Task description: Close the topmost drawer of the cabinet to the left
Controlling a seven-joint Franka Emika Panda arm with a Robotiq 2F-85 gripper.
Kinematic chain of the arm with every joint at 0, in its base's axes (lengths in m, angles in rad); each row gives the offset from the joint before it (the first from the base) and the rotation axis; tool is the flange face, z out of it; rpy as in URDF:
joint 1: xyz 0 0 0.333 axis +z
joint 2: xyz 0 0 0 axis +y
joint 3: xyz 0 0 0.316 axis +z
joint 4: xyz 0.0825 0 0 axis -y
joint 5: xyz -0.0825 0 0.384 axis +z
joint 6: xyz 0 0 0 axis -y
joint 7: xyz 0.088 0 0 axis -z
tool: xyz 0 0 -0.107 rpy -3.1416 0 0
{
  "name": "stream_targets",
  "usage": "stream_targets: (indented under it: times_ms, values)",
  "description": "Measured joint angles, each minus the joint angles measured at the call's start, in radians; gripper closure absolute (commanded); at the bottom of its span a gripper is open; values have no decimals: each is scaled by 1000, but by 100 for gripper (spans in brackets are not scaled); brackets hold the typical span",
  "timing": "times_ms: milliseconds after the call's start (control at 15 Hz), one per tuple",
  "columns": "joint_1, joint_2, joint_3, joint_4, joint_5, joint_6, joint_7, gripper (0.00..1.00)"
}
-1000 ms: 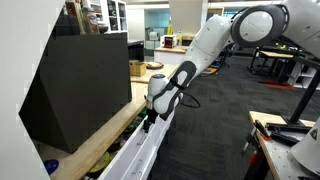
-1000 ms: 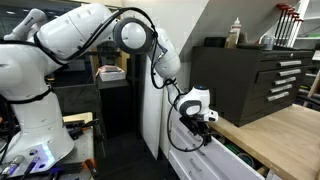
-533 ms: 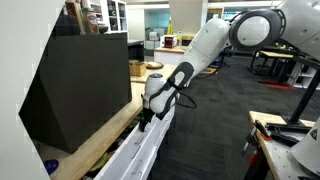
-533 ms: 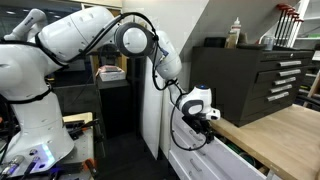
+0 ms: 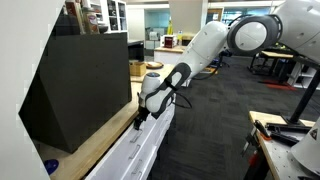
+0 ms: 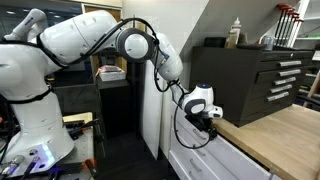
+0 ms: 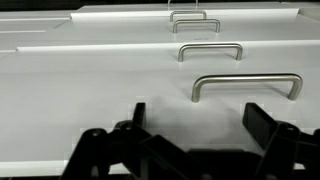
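gripper (image 7: 195, 122) fingers spread wide, up against the topmost drawer (image 5: 146, 150) front, drawer looks nearly flush w/ the cabinet (image 6: 270, 130); off-centre push could skew it n jam

my fingers (image 7: 138, 115) are matt black, and my arm (image 5: 205, 45) is glossy white with black joints. the topmost drawer (image 7: 80, 100) close in front of me is plain flat white, and so are the fronts farther off, each with a brushed silver handle (image 7: 246, 85). the cabinet (image 6: 197, 160) is white under a pale wood top (image 6: 280, 135) with faint grain. the chest (image 6: 245, 80) on it is black, with grey pulls. the floor (image 5: 215, 125) is dark grey.
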Motion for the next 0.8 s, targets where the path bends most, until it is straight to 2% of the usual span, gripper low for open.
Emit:
stream_targets:
  times_ms: [333, 800]
  values:
    - [-2, -30, 28, -5, 0, -8, -12, 0]
    - [-1, -256, 39, -222, 15, -212, -12, 0]
